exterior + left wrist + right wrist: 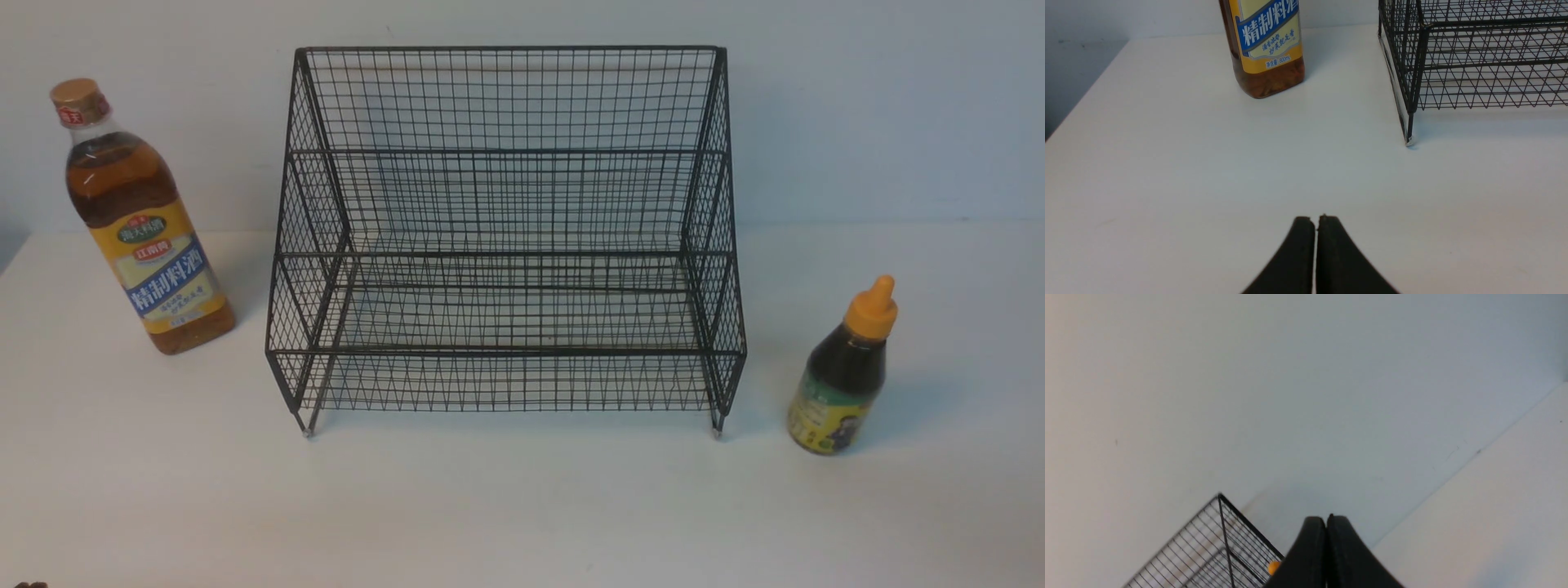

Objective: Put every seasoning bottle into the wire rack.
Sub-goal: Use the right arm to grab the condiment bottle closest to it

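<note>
The black wire rack (506,237) stands empty at the table's middle back. The tall amber bottle (135,220) with gold cap and yellow-blue label stands upright left of it. The small dark bottle (845,376) with orange nozzle cap stands upright right of it. Only the tip of my left gripper shows in the front view. In the left wrist view my left gripper (1316,218) is shut and empty, well short of the tall bottle (1267,45) and the rack's corner (1408,81). In the right wrist view my right gripper (1326,517) is shut and empty, with the rack's corner (1220,539) and the orange cap tip (1274,567) beside it.
The white table (522,506) runs to a pale wall (857,106) behind the rack. The table's left edge (1081,98) shows in the left wrist view. The tip of my left gripper shows at the front view's bottom left corner.
</note>
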### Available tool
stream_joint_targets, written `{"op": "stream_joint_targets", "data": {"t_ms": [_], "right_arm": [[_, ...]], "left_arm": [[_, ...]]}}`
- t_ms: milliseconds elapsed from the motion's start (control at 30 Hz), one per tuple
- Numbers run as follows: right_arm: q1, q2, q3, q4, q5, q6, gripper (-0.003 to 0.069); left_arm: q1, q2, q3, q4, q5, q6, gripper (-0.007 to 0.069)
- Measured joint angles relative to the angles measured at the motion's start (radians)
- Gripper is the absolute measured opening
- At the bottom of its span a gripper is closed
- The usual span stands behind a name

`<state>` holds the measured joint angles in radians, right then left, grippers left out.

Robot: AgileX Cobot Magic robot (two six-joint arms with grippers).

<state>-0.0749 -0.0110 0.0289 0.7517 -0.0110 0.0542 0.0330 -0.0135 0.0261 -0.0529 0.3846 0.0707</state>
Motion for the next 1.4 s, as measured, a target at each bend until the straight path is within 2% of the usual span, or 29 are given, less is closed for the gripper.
{"op": "stream_joint_targets", "data": {"t_ms": [200,367,433,467,500,533,667,767,900,1033,1067,1233,1267,1400], "right_arm": [[0.000,0.000,0.000,0.078,-0.040,-0.019,-0.0015],[0.000,0.000,-0.012,0.068,-0.124,-0.037,-0.0015],[0.000,0.000,-0.045,0.029,-0.108,-0.065,-0.0015],[0.000,0.000,-0.110,-0.056,-0.064,-0.107,-0.0015],[0.000,0.002,-0.120,-0.056,-0.058,-0.112,-0.0015],[0.000,0.031,-0.209,-0.157,0.011,-0.161,-0.0015],[0.000,0.190,-0.363,-0.325,0.144,-0.227,-0.0015],[0.000,0.388,-0.473,-0.404,0.250,-0.255,-0.0015],[0.000,0.615,-0.553,-0.432,0.291,-0.261,-0.0015],[0.005,0.779,-0.583,-0.438,0.215,-0.277,-0.0015],[0.022,0.853,-0.584,-0.439,0.141,-0.299,-0.0015],[0.132,0.989,-0.587,-0.440,-0.030,-0.345,-0.0015],[0.182,1.036,-0.589,-0.441,-0.085,-0.350,-0.0015],[0.262,1.122,-0.590,-0.441,-0.165,-0.353,-0.0015]], "left_arm": [[0.000,0.000,0.000,0.000,0.000,0.000,-0.0005],[0.000,0.000,0.000,0.000,0.000,0.000,-0.0005],[0.000,0.000,0.000,0.000,0.000,0.000,-0.0005],[0.000,0.000,0.000,0.000,0.000,0.000,-0.0005],[0.000,0.000,0.000,0.000,0.000,0.000,-0.0005],[0.000,0.000,0.000,0.000,0.000,0.000,-0.0005],[0.000,0.000,0.000,0.000,0.000,0.000,-0.0005],[0.000,0.000,0.000,0.000,0.000,0.000,-0.0005],[0.000,0.000,0.000,0.000,0.000,0.000,-0.0005],[0.000,0.000,0.000,0.000,0.000,0.000,-0.0005],[0.000,0.000,0.000,0.000,0.000,0.000,-0.0005],[0.000,0.000,0.000,0.000,0.000,0.000,-0.0005],[0.000,0.000,0.000,0.000,0.000,0.000,-0.0005],[0.000,0.000,0.000,0.000,0.000,0.000,-0.0005]]}}
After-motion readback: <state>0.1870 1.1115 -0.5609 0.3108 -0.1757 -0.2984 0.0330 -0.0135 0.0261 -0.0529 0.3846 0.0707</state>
